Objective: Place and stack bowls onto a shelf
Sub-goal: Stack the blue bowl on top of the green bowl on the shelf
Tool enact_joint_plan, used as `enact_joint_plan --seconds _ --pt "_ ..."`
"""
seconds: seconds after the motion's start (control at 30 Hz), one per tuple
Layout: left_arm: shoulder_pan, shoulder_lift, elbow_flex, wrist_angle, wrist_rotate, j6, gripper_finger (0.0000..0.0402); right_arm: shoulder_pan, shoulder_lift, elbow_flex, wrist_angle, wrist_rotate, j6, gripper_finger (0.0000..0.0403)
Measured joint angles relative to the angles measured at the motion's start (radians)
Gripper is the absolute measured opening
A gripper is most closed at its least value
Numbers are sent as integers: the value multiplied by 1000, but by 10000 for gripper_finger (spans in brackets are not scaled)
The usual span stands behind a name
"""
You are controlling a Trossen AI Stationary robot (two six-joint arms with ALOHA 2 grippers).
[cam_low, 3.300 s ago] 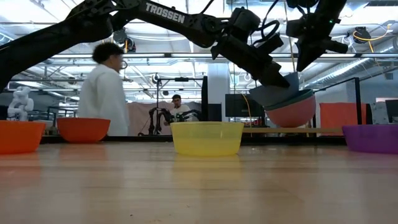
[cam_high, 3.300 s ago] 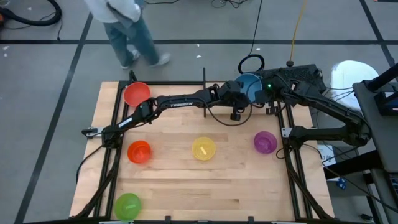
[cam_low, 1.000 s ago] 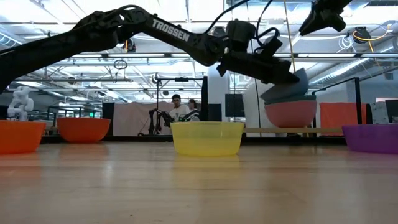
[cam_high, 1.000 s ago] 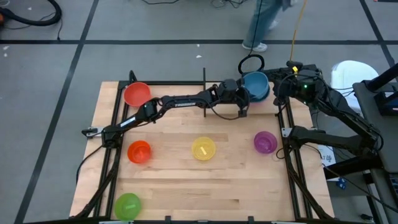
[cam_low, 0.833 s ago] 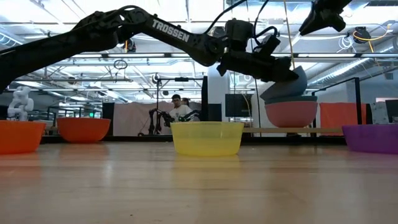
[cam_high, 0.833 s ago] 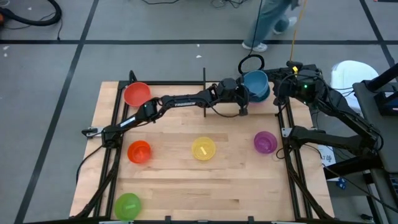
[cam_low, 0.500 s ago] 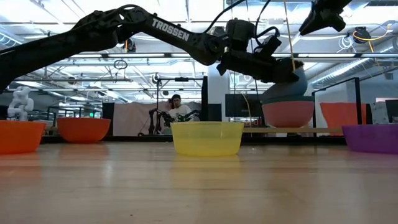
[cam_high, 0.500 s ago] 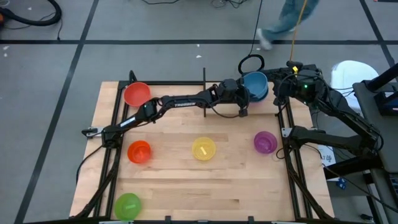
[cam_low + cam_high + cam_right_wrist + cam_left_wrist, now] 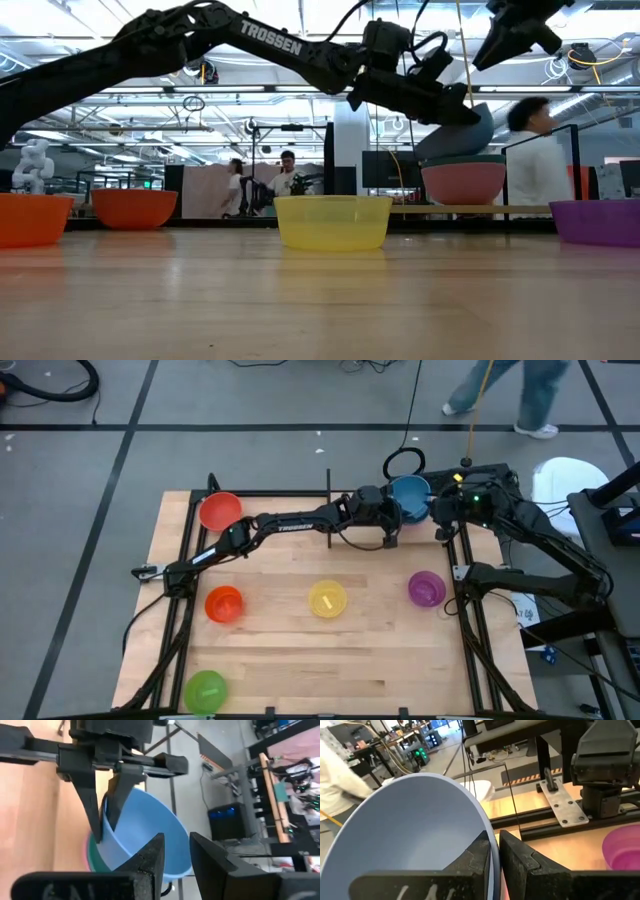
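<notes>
Blue bowl [image 9: 410, 497] sits at the table's far right, about one o'clock from the yellow bowl [image 9: 327, 600] in our overhead view, held tilted above a teal bowl [image 9: 97, 860] nested in a pink bowl [image 9: 465, 183] on the shelf [image 9: 470, 209]. In our low view its mouth tips up and toward nine o'clock, its base toward four o'clock; being round, it has no long axis we can name.

Our left gripper [image 9: 494, 851] pinches the blue bowl's rim, one finger inside the wall and one outside, jaws nearly closed on the thin plastic. Our right gripper [image 9: 176, 851] hovers just beside the same bowl on its far side; its fingers stand a little apart with nothing between them.

On the pale wooden tabletop [image 9: 380, 650] we see a red bowl [image 9: 220, 512] at the far left, an orange bowl [image 9: 223, 603] near it, a green bowl [image 9: 206, 689] at the near left, and a purple bowl [image 9: 426, 588] at the right, all upright and well apart.

Beyond the table lies a workshop with grey floor; a person [image 9: 532, 160] in white walks past at three o'clock.
</notes>
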Motion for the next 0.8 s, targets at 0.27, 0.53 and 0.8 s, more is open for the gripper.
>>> enact_joint_plan --seconds 0.27,0.53,0.8 --pt "0 0 0 -18 0 1 42 -9 90 0 -104 1 4 86" --pt "0 0 0 -17 0 6 42 -9 147 0 -166 0 -7 86" --pt "-2 0 0 -21 0 8 42 -9 230 0 -164 2 -32 86"
